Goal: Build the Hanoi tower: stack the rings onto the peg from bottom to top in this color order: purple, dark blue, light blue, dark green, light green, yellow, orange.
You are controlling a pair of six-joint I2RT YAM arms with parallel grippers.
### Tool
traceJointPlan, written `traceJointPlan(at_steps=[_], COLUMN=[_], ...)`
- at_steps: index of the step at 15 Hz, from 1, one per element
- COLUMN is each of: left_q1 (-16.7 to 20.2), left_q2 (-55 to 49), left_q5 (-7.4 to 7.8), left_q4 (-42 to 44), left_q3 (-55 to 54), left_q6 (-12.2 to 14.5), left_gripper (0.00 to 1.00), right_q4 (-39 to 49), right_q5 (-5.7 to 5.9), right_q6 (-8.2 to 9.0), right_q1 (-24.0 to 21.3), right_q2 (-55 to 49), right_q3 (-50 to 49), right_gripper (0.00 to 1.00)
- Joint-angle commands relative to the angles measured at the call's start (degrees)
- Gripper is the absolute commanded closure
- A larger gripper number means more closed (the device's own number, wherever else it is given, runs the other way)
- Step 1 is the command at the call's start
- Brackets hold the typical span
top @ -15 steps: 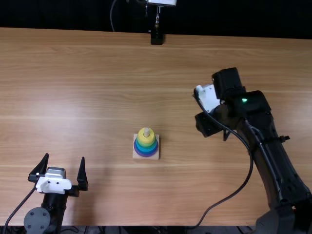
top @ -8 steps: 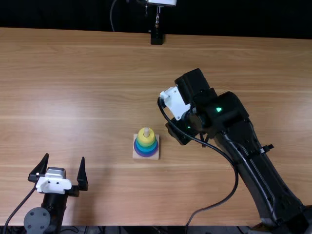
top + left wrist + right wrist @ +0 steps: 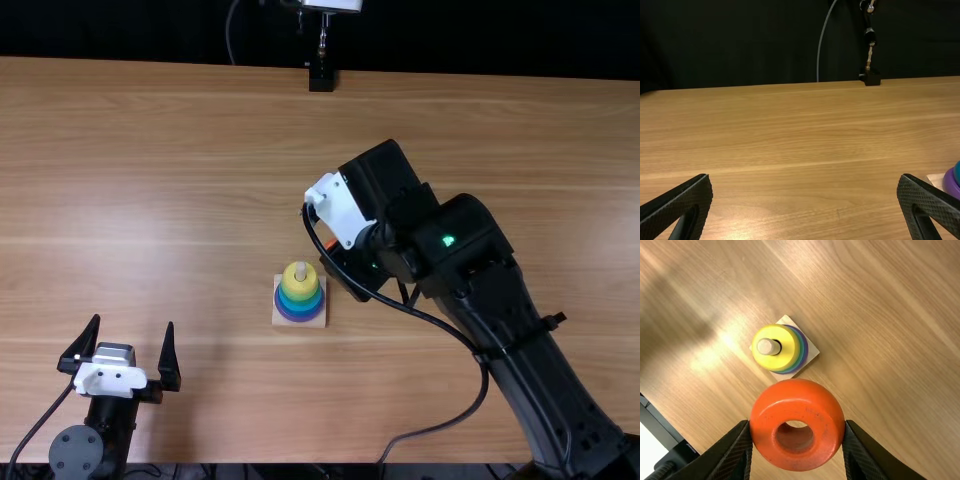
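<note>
Ok so, pinching the orange ring (image 3: pixel 796 407) with the right gripper (image 3: pixel 352 272), squeezed between both fingers. Held near the peg (image 3: pixel 769 346) but apart from it, a bit past the stack (image 3: pixel 300 292) and slightly to its right in the top view. Can spot a sliver of orange there, right by the black gripper. As for the left gripper (image 3: pixel 134 322), spread wide, well apart from the stack and close to the near edge of the table (image 3: pixel 180 180).

Looks pretty chunky, that orange one: rounded, shiny, orange-red, with small dark scuffs near the hole. Down on the square wooden base (image 3: pixel 811 354), in a neat taper: purple ring (image 3: pixel 299 317) at the bottom, then blue and green tones, then yellow ring (image 3: pixel 789 347) on top, around the pale peg.
</note>
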Motion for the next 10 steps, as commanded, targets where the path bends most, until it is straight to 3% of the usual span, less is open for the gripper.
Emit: traceJointPlan(at_steps=[1,5,8,10], left_q1=[0.44,0.44,0.44,0.44], left_q2=[-0.67,-0.67,-0.67,-0.67], left_q5=[0.36,0.36,0.36,0.36], left_q4=[-0.01,-0.01,-0.01,-0.01], left_q3=[-1.1,-1.1,-1.1,-1.1], left_q6=[0.45,0.45,0.45,0.45], left_gripper=[0.0,0.0,0.0,0.0], right_q4=[-0.04,0.48,0.59,0.69], right_q5=[-0.23,-0.23,-0.23,-0.23], right_q6=[0.2,0.52,3.79,4.0], right_q1=[0.58,2.07,2.16,2.87], right_q2=[0.28,2.92,4.41,4.67], right_q3=[1.81,1.81,1.81,1.81], right_gripper=[1.0,1.0,1.0,1.0])
